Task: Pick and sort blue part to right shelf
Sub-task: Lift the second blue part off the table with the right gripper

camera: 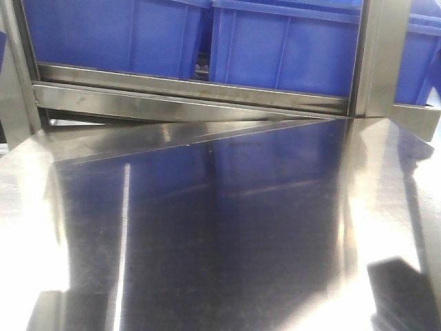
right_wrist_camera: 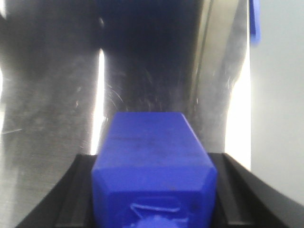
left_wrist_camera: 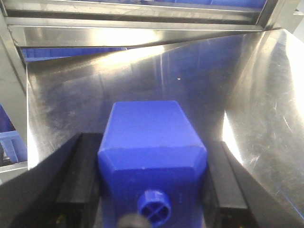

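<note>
You look to be mid-carry, the left gripper (left_wrist_camera: 152, 145) pinching a blue part (left_wrist_camera: 149, 135) and the right gripper (right_wrist_camera: 153, 159) pinching a second blue part (right_wrist_camera: 152, 142), so next likely comes a steady swing rightward.

I see table top (camera: 207, 227) polished steel, mirror-glossy, fine scratches; shelf rail (camera: 172, 93) brushed metal, duller; bins (camera: 289, 48) smooth blue plastic, slight sheen; blue block (left_wrist_camera: 152, 137) at my left wrist matt plastic; fingers (left_wrist_camera: 78, 175) beside it matt black

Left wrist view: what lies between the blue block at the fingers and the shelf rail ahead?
Only bare steel tabletop, streaked with glare; nothing stands between the blue block and the shelf rail. The left wrist view shows it.
</note>
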Motion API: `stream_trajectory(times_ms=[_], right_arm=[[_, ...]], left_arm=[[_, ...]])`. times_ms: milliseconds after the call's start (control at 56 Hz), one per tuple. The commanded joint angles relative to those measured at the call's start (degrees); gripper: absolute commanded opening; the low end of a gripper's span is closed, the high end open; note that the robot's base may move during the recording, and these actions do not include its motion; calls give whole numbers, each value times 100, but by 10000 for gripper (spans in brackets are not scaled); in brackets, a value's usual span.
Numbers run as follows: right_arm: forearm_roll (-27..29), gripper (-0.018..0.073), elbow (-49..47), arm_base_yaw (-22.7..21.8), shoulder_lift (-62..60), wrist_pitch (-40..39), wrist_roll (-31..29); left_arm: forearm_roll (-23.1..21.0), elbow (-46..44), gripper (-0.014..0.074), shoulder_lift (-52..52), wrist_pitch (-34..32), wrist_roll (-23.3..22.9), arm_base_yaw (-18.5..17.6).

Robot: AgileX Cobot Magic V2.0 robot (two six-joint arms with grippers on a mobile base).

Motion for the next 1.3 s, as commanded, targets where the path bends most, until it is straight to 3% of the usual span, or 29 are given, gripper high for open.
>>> stream_trajectory(times_ms=[0, 339, 589, 1285], right_arm=[[-127, 207, 289, 10, -703, -860, -348], [-127, 207, 1556, 10, -2723, -1987, -853], [-156, 207, 1773, 10, -3849, -2370, -853], [-156, 207, 1773, 10, -3917, -2202, -853]], left_arm=[[21, -181, 284, -24, -440, -8, -56], [72, -181, 283, -24, -466, -8, -56], [72, -181, 283, -24, -466, -8, -56], [72, -181, 283, -24, -466, -8, -56]])
